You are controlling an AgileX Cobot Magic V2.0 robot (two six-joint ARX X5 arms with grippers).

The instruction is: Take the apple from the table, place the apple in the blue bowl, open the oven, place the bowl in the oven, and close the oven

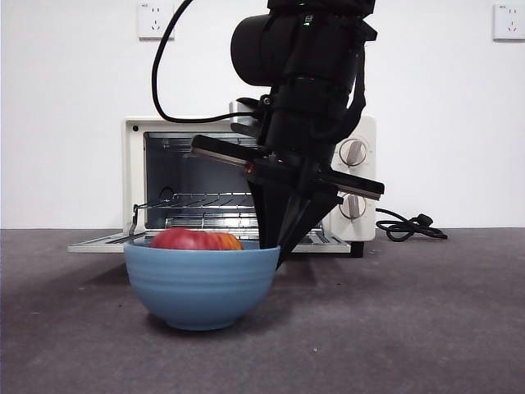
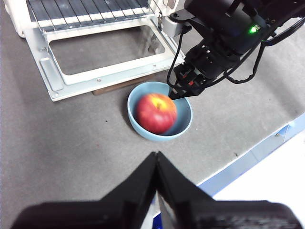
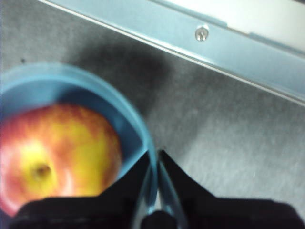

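Apple (image 1: 195, 240) is sitting inside the blue bowl (image 1: 202, 286), its red and yellow top just showing over the rim. Bowl is resting on the grey surface (image 1: 426, 328), near the front edge and just in front of the oven (image 1: 246, 185).

Oven is standing toward the back edge of the surface against the white wall, door (image 2: 102, 52) lying fully open and flat, wire rack (image 1: 201, 199) showing inside. Its black cord (image 1: 410, 226) is trailing on the surface beside the knob side.

Right tool (image 1: 275, 246) is reaching down from above, jaws pinched onto the bowl's rim on the side nearest the knobs, one jaw inside the wall and one outside. The right wrist view is showing the blue rim caught between the two black jaws, with the apple close beside them.

Left tool (image 2: 156, 164) is hanging well back from the bowl, over the surface's front edge, jaws pressed together on nothing.
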